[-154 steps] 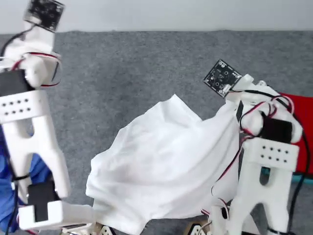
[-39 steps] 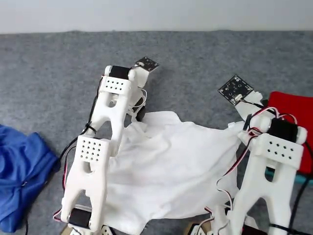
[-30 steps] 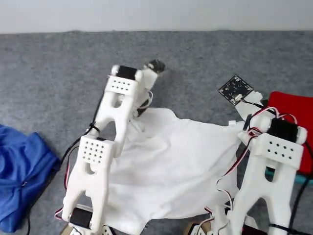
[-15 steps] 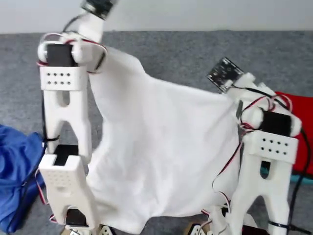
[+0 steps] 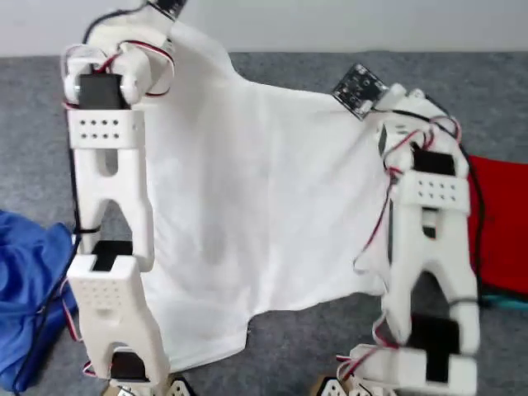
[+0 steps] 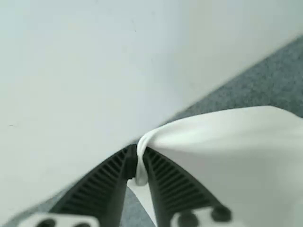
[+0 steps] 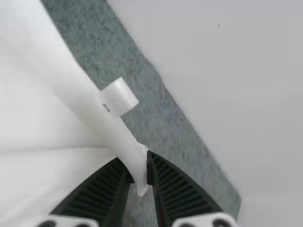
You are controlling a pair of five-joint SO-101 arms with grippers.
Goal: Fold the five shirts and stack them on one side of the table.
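A white shirt [image 5: 256,190] hangs stretched between both arms, lifted off the grey table, its lower hem trailing near the front. My left gripper [image 6: 138,165] is shut on a bunched top edge of the white shirt [image 6: 222,151] at the far left, near the wall. My right gripper [image 7: 138,172] is shut on the other top edge of the white shirt [image 7: 57,142] at the far right; a small label [image 7: 118,97] sticks out from the cloth. A blue shirt [image 5: 25,289] lies crumpled at the table's left edge. A red shirt [image 5: 499,231] lies at the right edge.
Grey carpet-like table surface [image 5: 305,346] shows in front and around the cloth. A pale wall [image 5: 330,25] runs along the far side, close behind both grippers. The two white arm bodies [image 5: 103,206] stand on either side of the hanging shirt.
Both arms have moved toward the far wall, pulling the white shirt along and spreading it flatter between them. The right arm moved farther toward the wall since half a second ago.
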